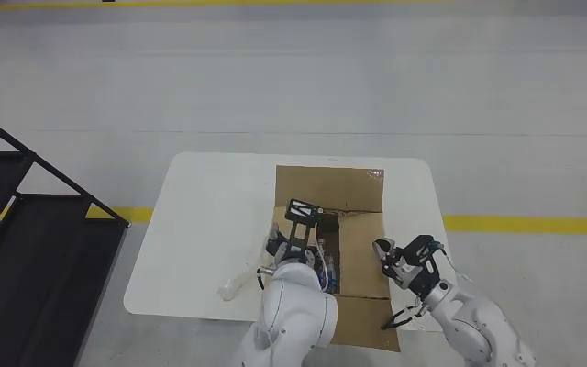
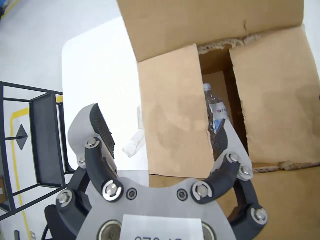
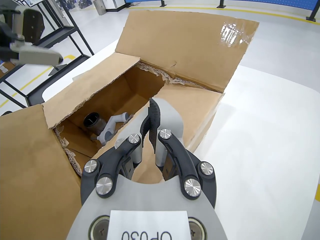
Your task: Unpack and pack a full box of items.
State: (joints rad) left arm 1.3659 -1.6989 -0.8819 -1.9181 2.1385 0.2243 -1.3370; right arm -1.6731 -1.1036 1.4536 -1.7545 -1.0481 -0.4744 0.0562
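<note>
While the box (image 1: pixel 330 188) stands on the right half of the white table (image 1: pixel 211 211), its far flap tilts up and back, its near flap lies out flat toward the robot, and its 2 side flaps lean in over the opening with a gap between them. The left gripper (image 2: pixel 160 116) hangs above the left side flap, its jaws spread wide with cardboard and some of the table showing between the ribbed pads. The right gripper (image 3: pixel 153 111) sits over the right side flap, close to the gap's edge. Its jaws are drawn narrow, pads meeting at the tips, and I cannot tell whether they touch the flap. Down in the gap, the left wrist view shows a clear bottle (image 2: pixel 215 108) with a white cap and a pale label, lying along the box's length. The right wrist view looks into the other end of the opening. There a dark tube (image 3: pixel 93 123) rests on the box floor, and a grey-and-white handle (image 3: pixel 112 126) lies just beside it, touching or nearly so. On the bare table, left of the box and near the front edge, lies a white packet (image 1: pixel 234 286), apart from the cardboard. A black rack (image 1: pixel 46 257) stands on the floor to the left of the table.
</note>
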